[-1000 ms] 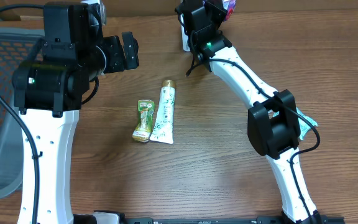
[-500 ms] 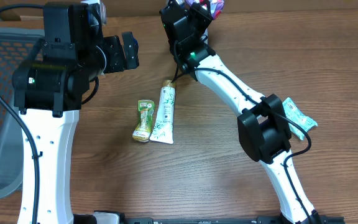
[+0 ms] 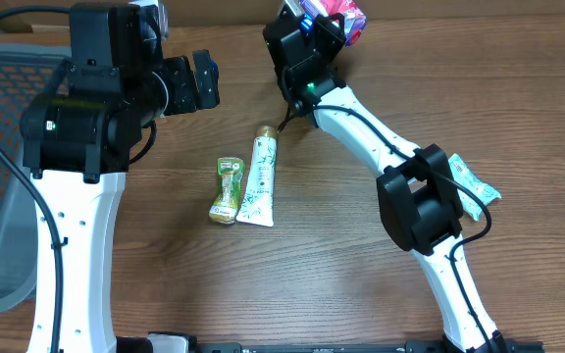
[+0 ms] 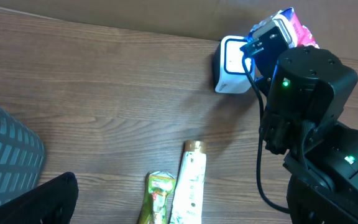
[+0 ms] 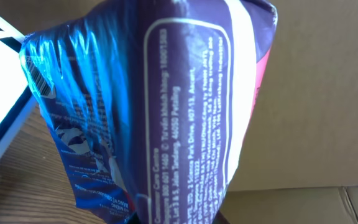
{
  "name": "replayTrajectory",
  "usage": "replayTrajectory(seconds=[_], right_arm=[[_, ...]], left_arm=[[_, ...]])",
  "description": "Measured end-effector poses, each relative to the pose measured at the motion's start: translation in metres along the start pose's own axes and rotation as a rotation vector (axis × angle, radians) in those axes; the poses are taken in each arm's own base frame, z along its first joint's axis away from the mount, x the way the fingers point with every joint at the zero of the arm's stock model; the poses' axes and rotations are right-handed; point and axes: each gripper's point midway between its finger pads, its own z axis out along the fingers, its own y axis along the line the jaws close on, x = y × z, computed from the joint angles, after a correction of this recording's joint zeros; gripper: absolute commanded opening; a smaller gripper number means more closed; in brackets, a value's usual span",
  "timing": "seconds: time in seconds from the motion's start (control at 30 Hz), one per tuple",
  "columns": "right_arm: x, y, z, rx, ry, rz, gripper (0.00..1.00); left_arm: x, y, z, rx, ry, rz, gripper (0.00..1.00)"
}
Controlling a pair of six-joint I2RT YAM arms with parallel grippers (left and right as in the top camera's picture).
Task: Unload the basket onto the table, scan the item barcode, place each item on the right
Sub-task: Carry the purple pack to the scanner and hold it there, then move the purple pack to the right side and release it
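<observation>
Misread risk: the right claw [image 3: 320,22], clamped on the foil snack packet [image 5: 166,112], holds it aloft just beside the white scanner [image 4: 232,57] at the far edge of the counter [image 3: 322,284]. Its barcode [image 5: 36,78] sits on crinkled, glossy foil, which may defeat the reading. The left claw [image 3: 192,82] stands open and empty.

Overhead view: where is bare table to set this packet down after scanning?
Widest bare wood lies to the right of the right arm, running to the near edge. A narrower patch sits between the left arm and the yellow-green sachet. Crowded around the scanner.
</observation>
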Motion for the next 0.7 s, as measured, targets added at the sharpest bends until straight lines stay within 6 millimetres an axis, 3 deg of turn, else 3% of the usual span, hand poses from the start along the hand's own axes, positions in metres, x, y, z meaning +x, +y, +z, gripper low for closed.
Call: replayTrajectory(seconds=[0.3, 0.4, 0.5, 0.57, 0.7], right_arm=[[0.002, 0.003, 0.000, -0.013, 0.004, -0.017, 0.04], [0.005, 0.014, -0.017, -0.098, 0.003, -0.064, 0.04], [0.011, 0.013, -0.039, -0.222, -0.005, -0.080, 0.04], [0.011, -0.002, -0.061, -0.330, -0.030, -0.025, 0.04], [0.010, -0.077, -0.130, -0.574, -0.123, 0.237, 0.04]], left_arm=[[0.000, 0.000, 0.000, 0.000, 0.000, 0.000, 0.99], [0.000, 0.000, 0.000, 0.000, 0.000, 0.000, 1.00], [0.000, 0.000, 0.000, 0.000, 0.000, 0.000, 1.00], [0.000, 0.000, 0.000, 0.000, 0.000, 0.000, 1.00], [0.000, 0.000, 0.000, 0.000, 0.000, 0.000, 1.00]])
